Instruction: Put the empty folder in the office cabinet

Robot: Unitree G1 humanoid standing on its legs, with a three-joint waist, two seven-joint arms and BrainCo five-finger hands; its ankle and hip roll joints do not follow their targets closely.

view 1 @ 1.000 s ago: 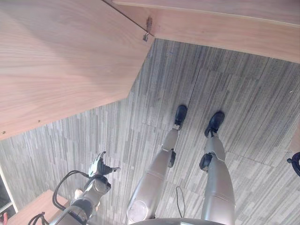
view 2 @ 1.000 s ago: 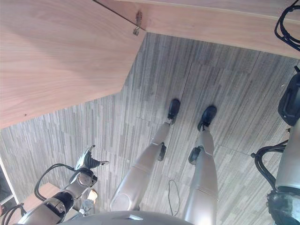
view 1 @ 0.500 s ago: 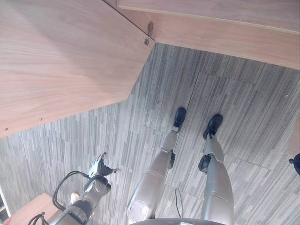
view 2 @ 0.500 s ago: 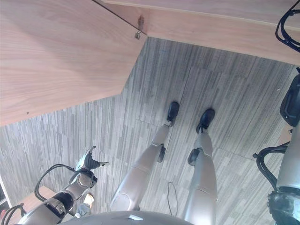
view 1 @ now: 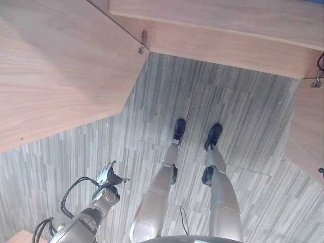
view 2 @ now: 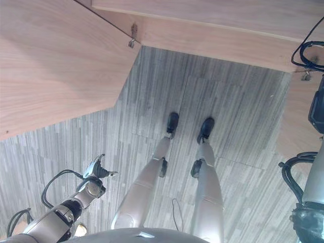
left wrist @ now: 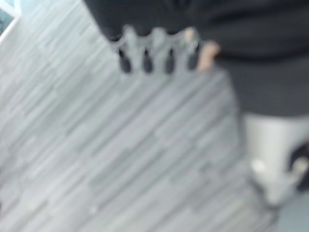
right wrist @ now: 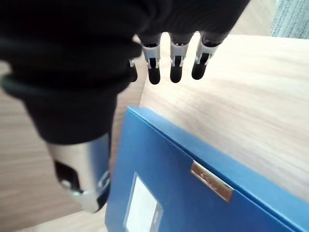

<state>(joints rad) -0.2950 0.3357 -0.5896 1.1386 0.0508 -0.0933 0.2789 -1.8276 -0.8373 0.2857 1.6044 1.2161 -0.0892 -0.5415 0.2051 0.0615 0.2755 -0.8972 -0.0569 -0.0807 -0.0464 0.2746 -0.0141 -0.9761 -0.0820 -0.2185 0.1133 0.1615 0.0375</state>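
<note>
1. The blue folder [right wrist: 193, 193] sits in the lower half of the right wrist view, against a pale wood cabinet surface [right wrist: 260, 96].
2. The right hand [right wrist: 174, 63] shows at the top of that view; its dark-tipped fingers hang fairly straight just past the folder's edge, and I cannot tell whether the thumb grips it.
3. The left hand [view 1: 110, 177], at lower left in the head view, hangs loosely open over the grey striped carpet [view 1: 243, 126].
4. An open wooden cabinet door [view 1: 61, 66] fills the upper left.
</note>
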